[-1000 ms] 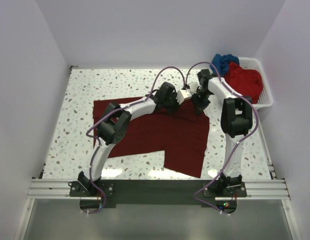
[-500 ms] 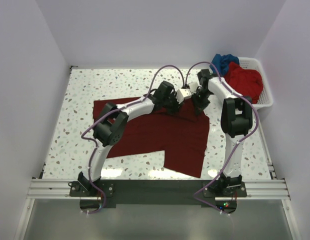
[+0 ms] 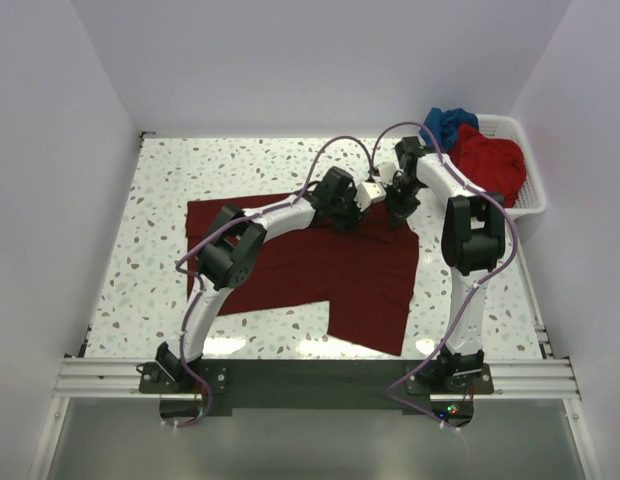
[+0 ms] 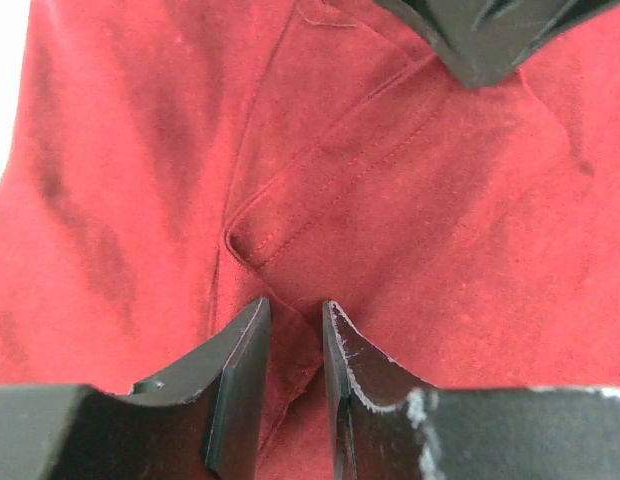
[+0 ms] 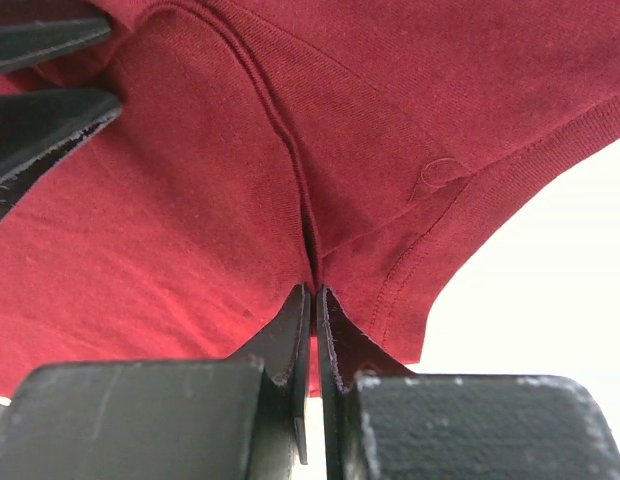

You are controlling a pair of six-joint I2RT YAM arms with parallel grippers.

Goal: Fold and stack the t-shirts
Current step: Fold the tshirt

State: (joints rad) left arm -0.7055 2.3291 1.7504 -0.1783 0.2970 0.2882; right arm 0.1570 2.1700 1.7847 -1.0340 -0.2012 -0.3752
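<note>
The dark maroon t-shirt (image 3: 290, 270) lies spread on the table. Both grippers meet at its far right edge. My left gripper (image 3: 358, 208) is partly open, with a ridge of maroon cloth (image 4: 290, 200) below its fingers (image 4: 295, 312). My right gripper (image 3: 398, 210) is shut tight on a fold of the same shirt near its hem (image 5: 314, 292). The two grippers are close together, and each shows in the other's wrist view. The brighter red t-shirt (image 3: 487, 160) and the blue t-shirt (image 3: 448, 122) lie bunched in the basket.
The white slatted basket (image 3: 531, 195) stands at the table's far right. Bare speckled tabletop (image 3: 190, 170) surrounds the maroon shirt on the left and far side. White walls enclose the table on three sides.
The left arm's elbow shifted slightly back and forth. Both grippers stay at the maroon shirt's far right edge with almost no movement.
</note>
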